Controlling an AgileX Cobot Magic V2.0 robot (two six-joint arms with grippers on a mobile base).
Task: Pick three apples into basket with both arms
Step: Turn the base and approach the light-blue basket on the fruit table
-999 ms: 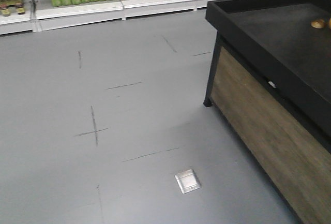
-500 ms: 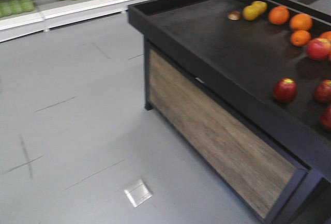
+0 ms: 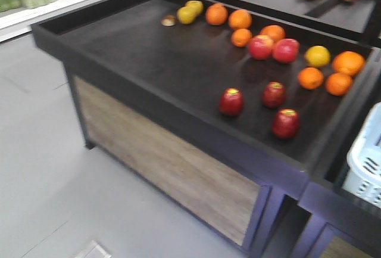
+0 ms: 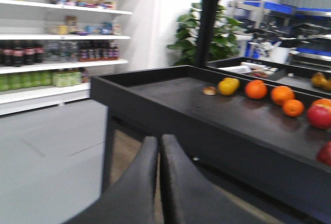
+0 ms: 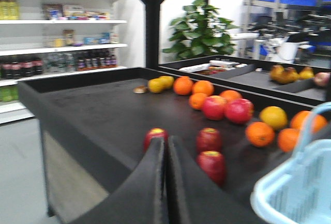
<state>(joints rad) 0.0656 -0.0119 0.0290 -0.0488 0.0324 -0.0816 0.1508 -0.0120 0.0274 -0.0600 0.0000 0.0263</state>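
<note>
Left pincer and right pincer both appear closed and empty.

Grey floor, white stocked shelves, leafy plant behind black display table.

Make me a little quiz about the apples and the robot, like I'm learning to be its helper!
1. True or false: the three dark apples lie in the basket.
2. Pick one. The right gripper is: A open; B shut on an apple; C shut, holding nothing.
3. Fill in: in the front view, the basket stands to the ____ of the dark apples.

Key: 1 false (they lie on the black table); 2 C; 3 right.
</note>
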